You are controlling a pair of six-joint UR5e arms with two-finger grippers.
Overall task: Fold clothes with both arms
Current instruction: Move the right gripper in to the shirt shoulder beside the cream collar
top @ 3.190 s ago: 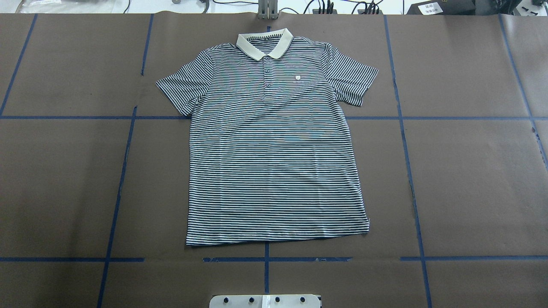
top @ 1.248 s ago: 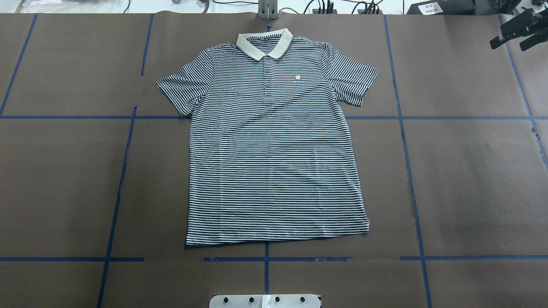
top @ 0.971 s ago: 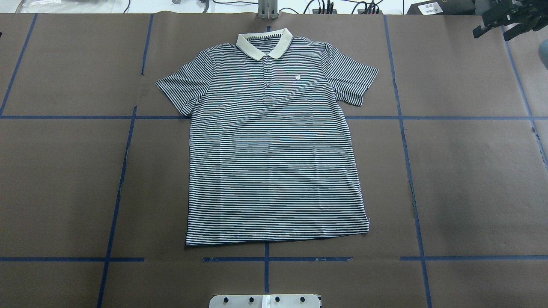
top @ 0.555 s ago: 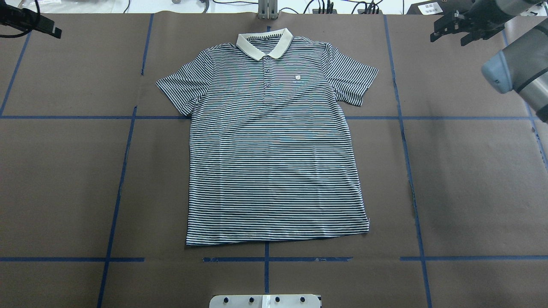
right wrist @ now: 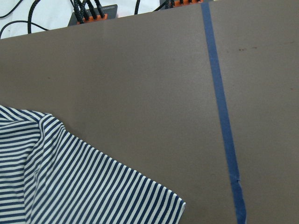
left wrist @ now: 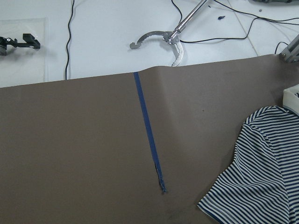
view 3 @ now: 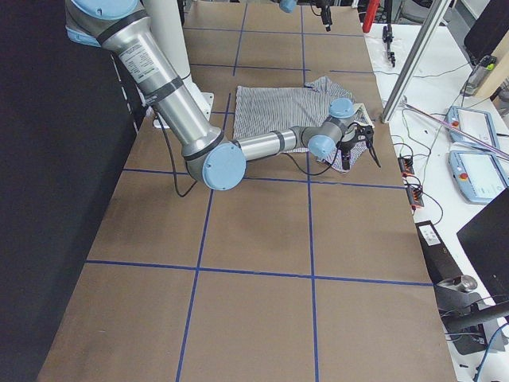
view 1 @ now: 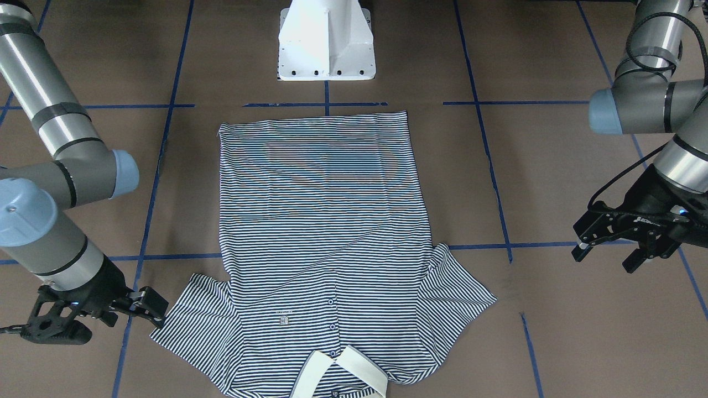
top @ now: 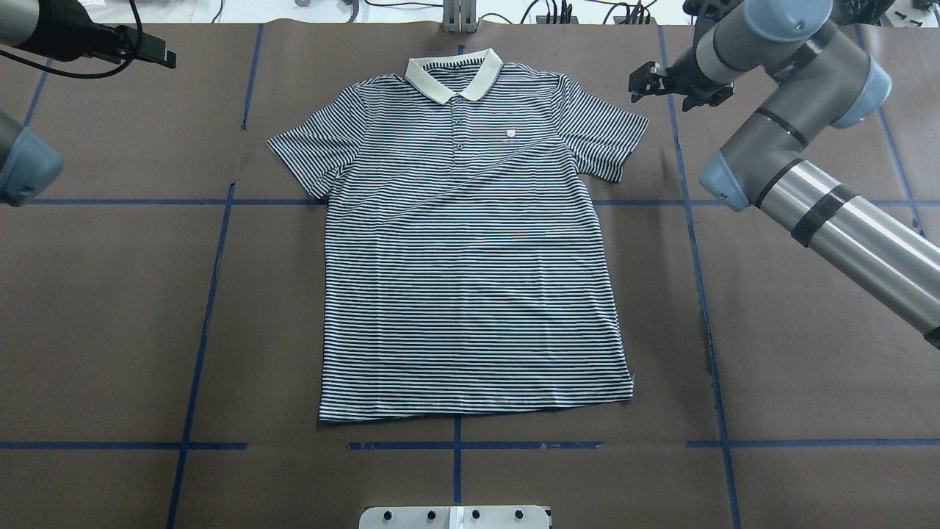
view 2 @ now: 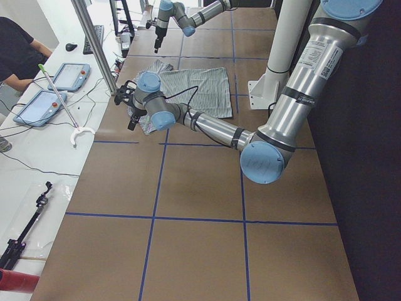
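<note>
Judging the thin-striped navy-and-white polo shirt (top: 470, 279) light, limp, slippery; favouring sleeve hems (top: 295, 170) for pinching; noting black two-finger left gripper (view 1: 604, 261) and right gripper (top: 661, 94) spread, empty.

Nothing here can actually be read. The polo shirt (top: 470, 294) carries a small chest logo (top: 512, 134), right of the placket in the overhead view, but it is only a pale shield-like patch, its lettering too small to make out. In the left side view, at the upper right of the frame, the left arm (view 2: 301, 88) bears a white sticker (view 2: 326, 55) with dark print, illegible. The right arm (view 3: 171, 99) shows a second sticker (view 3: 141, 57) at the upper left of the right side view, equally unreadable.
</note>
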